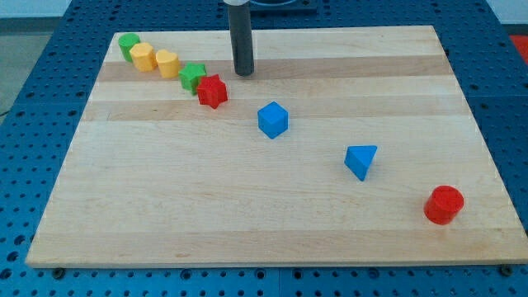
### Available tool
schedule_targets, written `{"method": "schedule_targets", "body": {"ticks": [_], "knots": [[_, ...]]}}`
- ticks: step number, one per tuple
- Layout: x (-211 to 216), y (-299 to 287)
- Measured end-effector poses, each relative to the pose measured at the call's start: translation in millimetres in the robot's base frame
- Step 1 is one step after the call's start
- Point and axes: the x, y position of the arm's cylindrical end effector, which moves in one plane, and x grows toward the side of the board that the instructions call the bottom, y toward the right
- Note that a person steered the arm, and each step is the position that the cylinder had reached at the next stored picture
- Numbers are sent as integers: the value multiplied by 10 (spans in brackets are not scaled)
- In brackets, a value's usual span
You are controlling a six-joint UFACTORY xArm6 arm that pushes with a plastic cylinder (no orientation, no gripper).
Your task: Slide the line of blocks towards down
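Observation:
A diagonal line of blocks runs from the view's top left down to the right: a green cylinder (128, 44), a yellow hexagon block (143, 57), a yellow block (167, 63), a green star (193, 77) and a red star (212, 91). Further along the same diagonal lie a blue cube (272, 120), a blue triangular block (361, 160) and a red cylinder (444, 205). My tip (242, 73) stands on the board just right of the green star and up-right of the red star, touching neither.
The wooden board (272, 214) lies on a blue perforated table (33, 99). The rod comes down from the view's top edge.

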Motion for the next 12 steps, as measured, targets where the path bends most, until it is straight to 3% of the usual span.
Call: {"method": "schedule_targets", "body": {"ticks": [3, 4, 5, 6, 8, 9, 10, 12], "knots": [[6, 106], [-159, 854], [-549, 1068], [-992, 414], [-1060, -681], [-1074, -1648], [-1032, -2129], [-699, -1914]]}}
